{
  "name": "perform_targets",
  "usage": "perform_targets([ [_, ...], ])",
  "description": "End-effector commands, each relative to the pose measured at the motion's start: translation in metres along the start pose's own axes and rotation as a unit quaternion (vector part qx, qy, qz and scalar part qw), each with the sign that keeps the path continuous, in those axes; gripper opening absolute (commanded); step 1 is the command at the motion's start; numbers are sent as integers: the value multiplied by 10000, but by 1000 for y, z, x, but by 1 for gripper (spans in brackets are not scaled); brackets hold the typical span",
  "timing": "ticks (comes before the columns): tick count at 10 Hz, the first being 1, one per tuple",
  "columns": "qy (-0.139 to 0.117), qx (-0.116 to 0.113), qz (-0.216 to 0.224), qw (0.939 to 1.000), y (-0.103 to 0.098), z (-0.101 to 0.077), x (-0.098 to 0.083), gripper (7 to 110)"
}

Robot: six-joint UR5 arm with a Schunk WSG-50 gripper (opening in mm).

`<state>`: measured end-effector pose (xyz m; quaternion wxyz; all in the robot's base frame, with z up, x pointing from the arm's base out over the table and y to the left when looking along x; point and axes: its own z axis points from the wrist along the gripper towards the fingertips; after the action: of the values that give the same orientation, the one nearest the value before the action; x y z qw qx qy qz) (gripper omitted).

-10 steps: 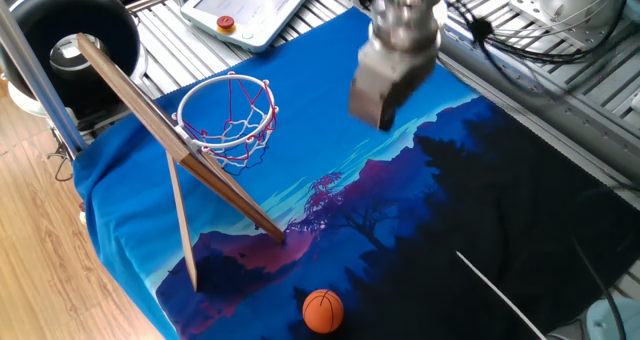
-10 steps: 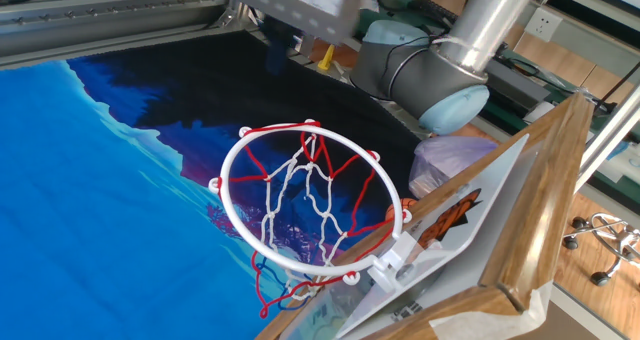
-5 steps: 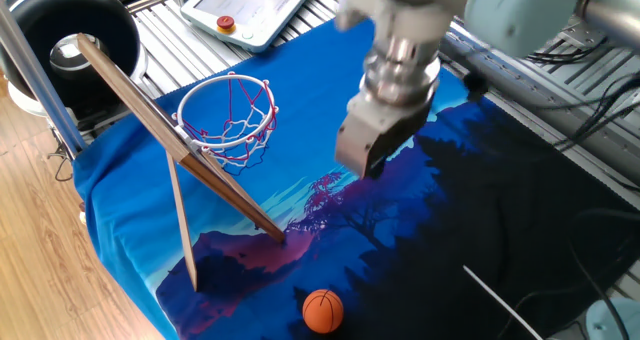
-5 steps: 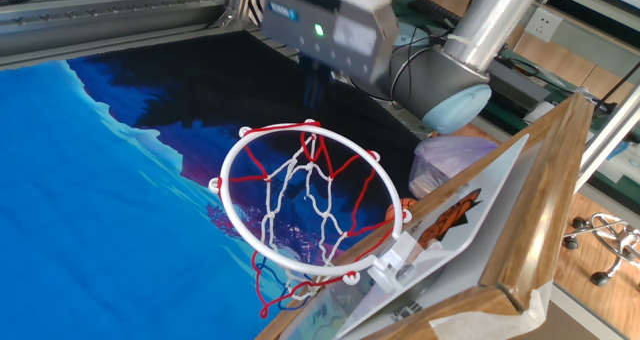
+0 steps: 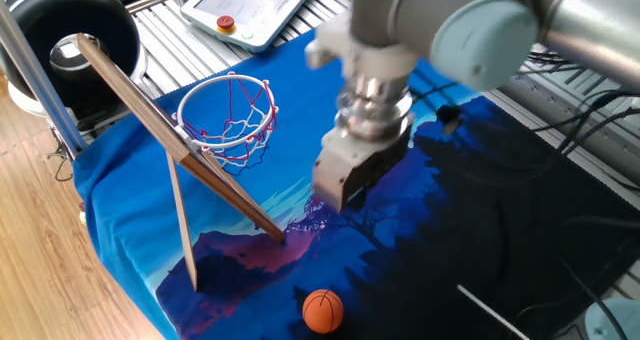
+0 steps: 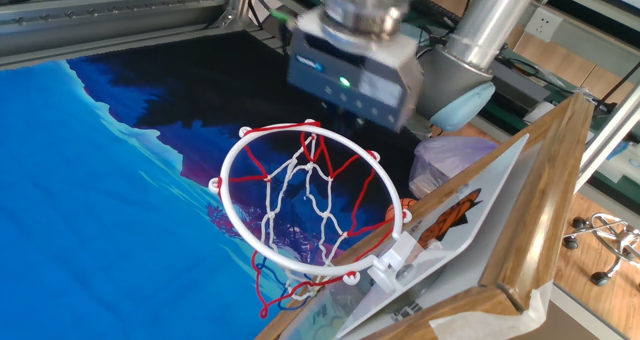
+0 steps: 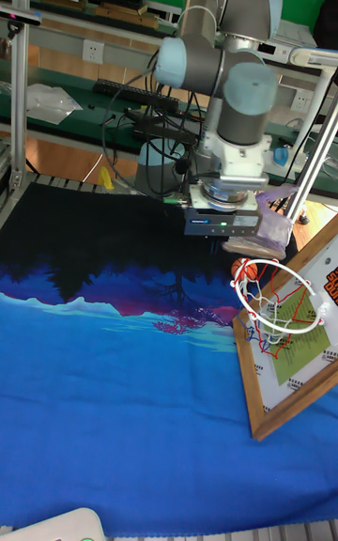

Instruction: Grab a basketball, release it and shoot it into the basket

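Observation:
The small orange basketball (image 5: 322, 311) lies on the blue cloth near the table's front edge, and shows as an orange spot (image 7: 245, 270) behind the ring in the tall view. The basket (image 5: 228, 111) has a white ring with a red-and-white net (image 6: 308, 202), fixed to a slanted wooden backboard (image 5: 170, 150). My gripper (image 5: 338, 202) hangs in the air to the right of the basket, above and behind the ball, with a clear gap to it. Motion blur hides its fingers, so I cannot say how they stand. In the other fixed view its grey body (image 6: 355, 75) sits just behind the ring.
A big black round tub (image 5: 70, 30) stands at the back left, and beside it lies a white pendant (image 5: 255, 5) with a red button (image 5: 227, 23). A metal post (image 5: 40, 75) rises by the backboard. A thin white rod (image 5: 500, 305) lies at the front right.
My gripper has come down and moved forward-left, from the back of the cloth toward the ball. The ball and the basket have not moved.

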<state>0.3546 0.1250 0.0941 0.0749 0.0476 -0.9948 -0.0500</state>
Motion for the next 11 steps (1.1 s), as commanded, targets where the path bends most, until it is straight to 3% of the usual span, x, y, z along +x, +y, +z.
perform_targets([
  [1, 357, -60, 13, 9993, 27, 8, 26, 7],
  [5, 439, -99, -31, 9990, 31, 14, 39, 7],
  [6, 278, -93, -79, 9995, 31, 13, 29, 7],
  [7, 65, 71, -256, 9996, 22, 13, 18, 7],
  [8, -63, 98, -678, 9976, 21, 13, 12, 7],
  [10, -157, 177, -1108, 9936, 18, 13, 7, 7],
  [11, -78, 363, -1125, 9930, 8, 12, 9, 7],
])
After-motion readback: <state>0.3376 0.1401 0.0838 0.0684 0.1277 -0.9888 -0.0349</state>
